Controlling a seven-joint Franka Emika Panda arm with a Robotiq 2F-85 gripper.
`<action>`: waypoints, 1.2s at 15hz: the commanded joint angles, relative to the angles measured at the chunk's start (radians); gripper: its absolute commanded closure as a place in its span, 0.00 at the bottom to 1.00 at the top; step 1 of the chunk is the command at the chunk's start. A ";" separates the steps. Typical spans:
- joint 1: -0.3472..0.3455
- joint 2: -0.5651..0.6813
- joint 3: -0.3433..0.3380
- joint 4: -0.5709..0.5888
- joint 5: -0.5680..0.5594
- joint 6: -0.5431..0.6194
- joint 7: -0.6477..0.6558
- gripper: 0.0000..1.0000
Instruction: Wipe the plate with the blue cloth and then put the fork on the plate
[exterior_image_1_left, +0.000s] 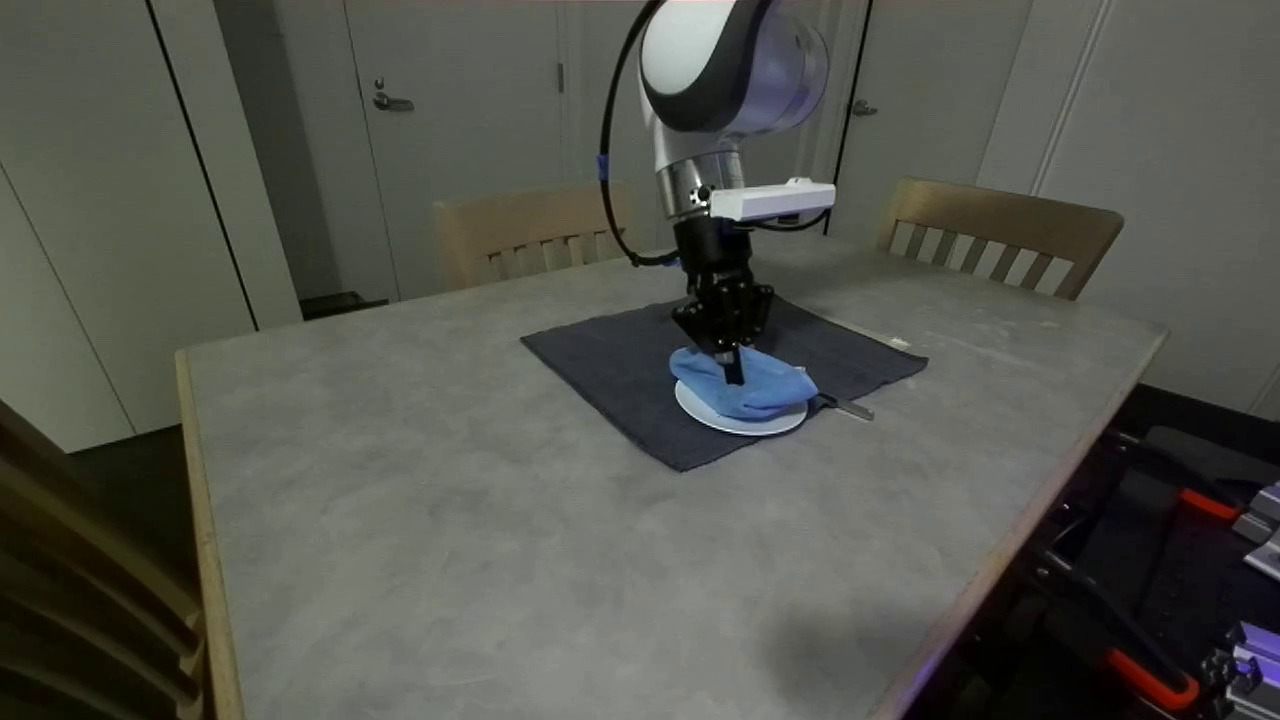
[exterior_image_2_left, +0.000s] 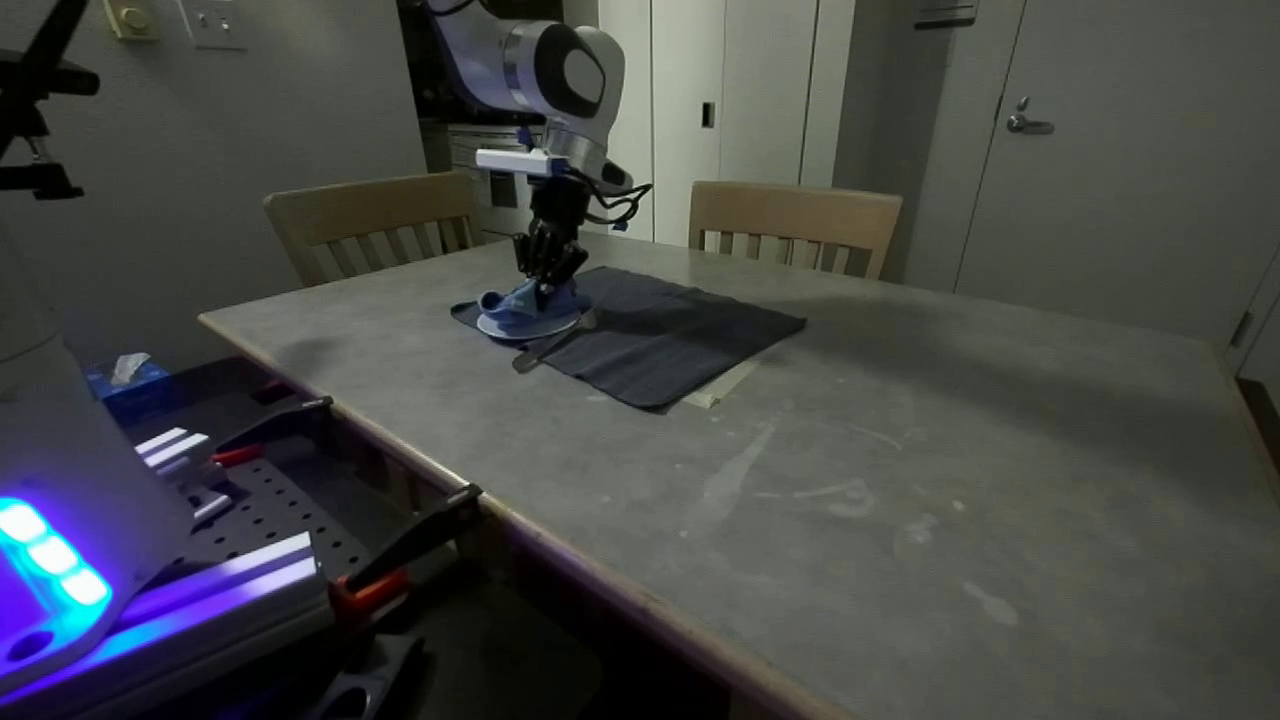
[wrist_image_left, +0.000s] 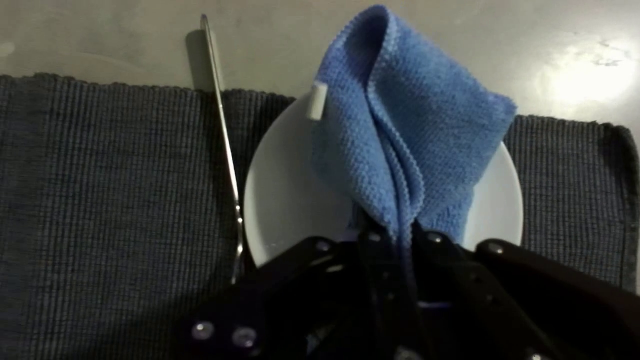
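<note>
Where the wrist view looks down, the black gripper (wrist_image_left: 402, 242) pinches fuzzy light-blue cloth (wrist_image_left: 435, 135) partly covering a round white plate (wrist_image_left: 292, 185); the slim silvery fork (wrist_image_left: 239, 220) beside it overhangs the ribbed dark-grey placemat (wrist_image_left: 125, 210). Both exterior views show slatted wooden chairs (exterior_image_1_left: 1000, 215).

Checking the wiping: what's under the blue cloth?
Mainly the white plate, showing either side of the blue cloth in the wrist view. The plate's covered part, and anything there, can't be seen.
</note>
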 joint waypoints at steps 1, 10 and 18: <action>-0.014 -0.023 -0.002 -0.026 -0.007 -0.012 0.020 0.98; -0.010 -0.164 0.038 -0.144 0.037 -0.019 0.022 0.98; 0.002 -0.262 0.041 -0.211 0.022 -0.018 0.067 0.98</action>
